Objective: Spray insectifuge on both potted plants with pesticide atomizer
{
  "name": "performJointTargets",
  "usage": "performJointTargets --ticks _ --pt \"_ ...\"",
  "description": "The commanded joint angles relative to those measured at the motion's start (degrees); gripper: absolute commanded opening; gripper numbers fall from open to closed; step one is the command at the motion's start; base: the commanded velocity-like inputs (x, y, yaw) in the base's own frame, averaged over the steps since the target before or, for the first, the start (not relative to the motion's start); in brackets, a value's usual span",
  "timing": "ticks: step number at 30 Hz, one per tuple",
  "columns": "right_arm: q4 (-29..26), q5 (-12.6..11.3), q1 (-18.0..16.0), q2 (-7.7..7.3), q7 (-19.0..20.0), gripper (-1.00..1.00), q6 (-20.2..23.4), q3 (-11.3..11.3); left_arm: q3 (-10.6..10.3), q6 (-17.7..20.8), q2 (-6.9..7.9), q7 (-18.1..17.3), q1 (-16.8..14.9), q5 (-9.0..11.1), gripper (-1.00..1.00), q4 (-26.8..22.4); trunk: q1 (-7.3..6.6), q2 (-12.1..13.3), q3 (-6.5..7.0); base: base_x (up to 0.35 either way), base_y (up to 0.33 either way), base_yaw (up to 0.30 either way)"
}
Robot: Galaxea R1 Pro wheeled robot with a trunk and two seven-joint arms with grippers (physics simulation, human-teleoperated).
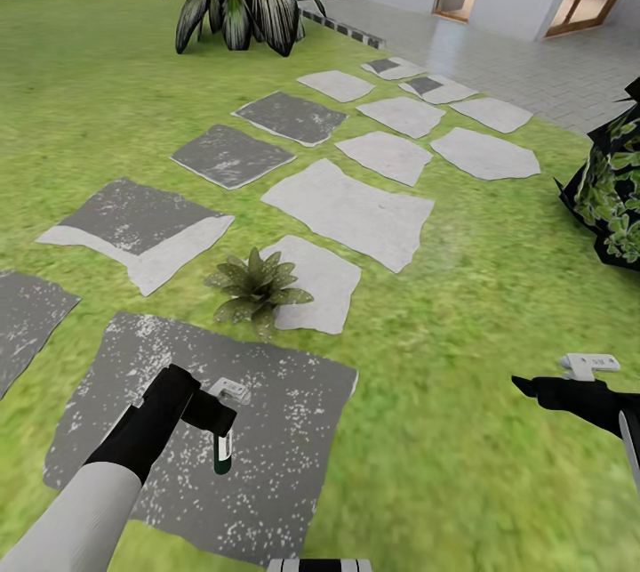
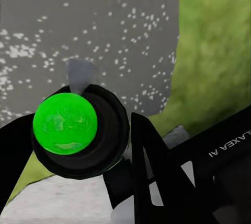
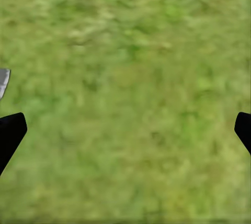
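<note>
My left gripper (image 1: pixel 216 430) pinches the slim dark-green pesticide atomizer (image 1: pixel 222 450), hanging upright; the small green-leaved potted plant (image 1: pixel 255 285) lies just beyond it. Right gripper (image 3: pixel 125 130) fingers are spread.

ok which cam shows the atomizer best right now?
Head view: the pesticide atomizer hangs from the left tool, label and body visible. Left wrist view sees it end-on, a green round bottle end. Right wrist view looks at lawn.
</note>
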Motion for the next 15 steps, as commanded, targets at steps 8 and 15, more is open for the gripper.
performJointTargets --ticks 8,15 --pt "-0.06 0.6 -0.04 0.0 0.59 1.0 0.15 -0.05 -0.05 0.05 0.04 -0.58 -0.03 -0.57 -1.0 -0.07 -0.01 -0.02 -0.04 0.0 0.045 0.0" --pt "-0.06 0.6 -0.04 0.0 0.59 1.0 0.15 -0.1 -0.05 0.04 0.03 -0.58 -0.03 -0.57 -1.0 -0.07 -0.01 -0.02 -0.04 0.0 0.038 0.0"
